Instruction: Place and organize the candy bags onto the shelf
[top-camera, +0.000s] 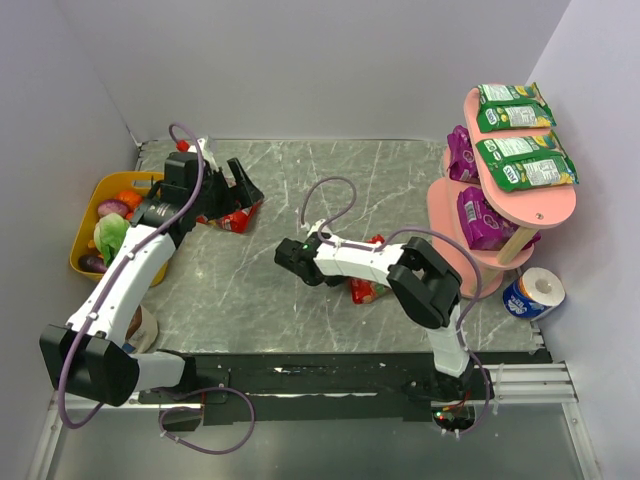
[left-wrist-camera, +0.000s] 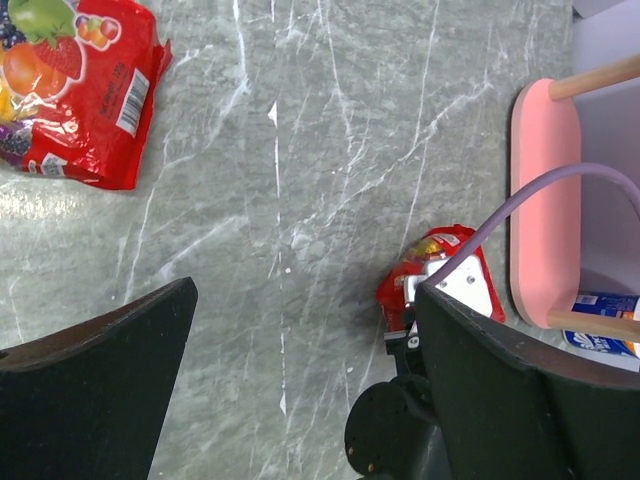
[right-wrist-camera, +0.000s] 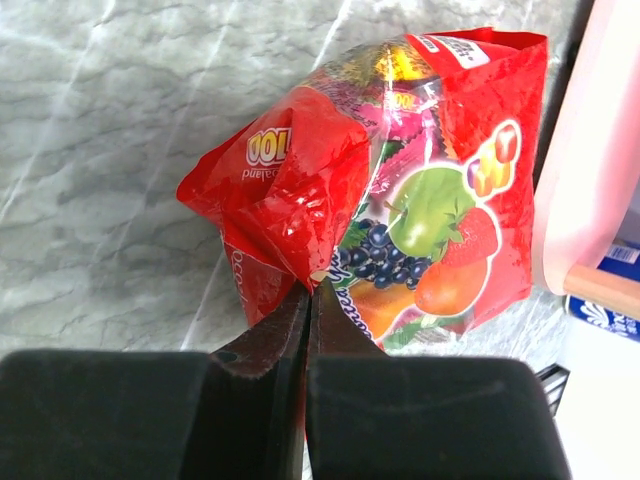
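Observation:
The pink shelf (top-camera: 545, 207) stands at the right. Two green candy bags (top-camera: 512, 105) (top-camera: 525, 160) lie on its top board. Two purple bags (top-camera: 462, 155) (top-camera: 485, 218) sit on the boards below. My right gripper (right-wrist-camera: 310, 290) is shut on a fold of a red fruit-print bag (right-wrist-camera: 400, 190), low over the table near the shelf's foot (right-wrist-camera: 590, 150). In the top view this bag (top-camera: 362, 291) is mostly hidden under the right arm. My left gripper (left-wrist-camera: 305, 290) is open and empty, high above and to one side of the other red bag (left-wrist-camera: 75, 85), which lies on the table at the far left (top-camera: 235, 216).
A yellow bowl (top-camera: 82, 250) of toy vegetables stands at the left edge beside the left arm. A blue and white roll (top-camera: 530, 292) lies by the shelf's foot. Walls close the table at the back and both sides. The right arm's purple cable (top-camera: 330, 190) loops over mid-table.

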